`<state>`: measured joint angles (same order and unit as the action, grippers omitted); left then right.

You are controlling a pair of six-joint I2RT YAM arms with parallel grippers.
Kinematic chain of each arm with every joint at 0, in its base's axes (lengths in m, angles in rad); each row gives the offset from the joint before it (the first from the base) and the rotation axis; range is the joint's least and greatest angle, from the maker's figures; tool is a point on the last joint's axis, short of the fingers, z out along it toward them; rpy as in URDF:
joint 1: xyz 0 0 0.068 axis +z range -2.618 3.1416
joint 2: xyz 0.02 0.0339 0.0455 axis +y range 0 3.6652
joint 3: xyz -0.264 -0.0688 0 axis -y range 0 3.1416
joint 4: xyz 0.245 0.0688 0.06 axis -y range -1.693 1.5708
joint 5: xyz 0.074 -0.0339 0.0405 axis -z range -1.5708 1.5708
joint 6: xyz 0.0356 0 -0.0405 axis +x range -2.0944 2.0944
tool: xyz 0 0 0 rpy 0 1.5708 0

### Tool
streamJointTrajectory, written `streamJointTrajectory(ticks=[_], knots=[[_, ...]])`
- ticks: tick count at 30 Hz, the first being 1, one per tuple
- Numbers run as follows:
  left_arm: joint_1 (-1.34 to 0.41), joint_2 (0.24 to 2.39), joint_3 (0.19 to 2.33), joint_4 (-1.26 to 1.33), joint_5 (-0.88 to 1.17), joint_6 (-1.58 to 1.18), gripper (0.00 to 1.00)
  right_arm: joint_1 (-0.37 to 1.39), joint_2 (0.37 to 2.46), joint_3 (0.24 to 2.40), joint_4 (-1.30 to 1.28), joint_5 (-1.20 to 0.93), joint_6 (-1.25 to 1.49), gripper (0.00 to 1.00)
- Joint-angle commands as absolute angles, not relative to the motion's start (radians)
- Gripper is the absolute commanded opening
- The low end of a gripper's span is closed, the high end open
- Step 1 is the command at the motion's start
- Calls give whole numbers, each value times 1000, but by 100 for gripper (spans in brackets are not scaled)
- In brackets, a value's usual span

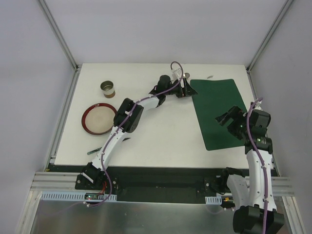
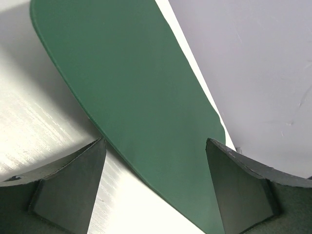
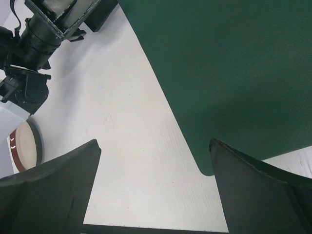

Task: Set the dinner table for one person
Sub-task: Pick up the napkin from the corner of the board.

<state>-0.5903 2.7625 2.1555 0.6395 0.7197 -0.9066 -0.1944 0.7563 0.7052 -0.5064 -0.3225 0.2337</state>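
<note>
Dinner table (image 1: pixel 161 139): white top, lying under the green placemat (image 1: pixel 217 109) and spreading mostly to its left; the placemat sits on the table's right part.

Left gripper (image 1: pixel 190 87): jaws wide, holding nothing, at the placemat's far-left corner.

Right gripper (image 1: pixel 225 117): jaws wide, holding nothing, over the placemat's near half.

Red-rimmed plate (image 1: pixel 99 118): on the tabletop, well left of the placemat.

Metal tin (image 1: pixel 108 88): also well left of the placemat, about level with its far edge.
</note>
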Motion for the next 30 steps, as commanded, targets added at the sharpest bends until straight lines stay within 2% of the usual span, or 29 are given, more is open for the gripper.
streamJointTrajectory(ticks=[1,5,10,19,30], knots=[[-598,2705,2093,638,646,-904,82,-189,721,773,-555,-325,209,96],[-598,2637,2045,526,571,-844,81,-189,716,779,-568,-319,199,96],[-600,2694,2177,463,569,-862,81,-189,719,773,-571,-307,193,96],[-632,2761,2253,502,557,-930,79,-189,727,773,-566,-310,190,96],[-638,2723,2186,503,538,-908,77,-189,718,769,-568,-308,184,96]])
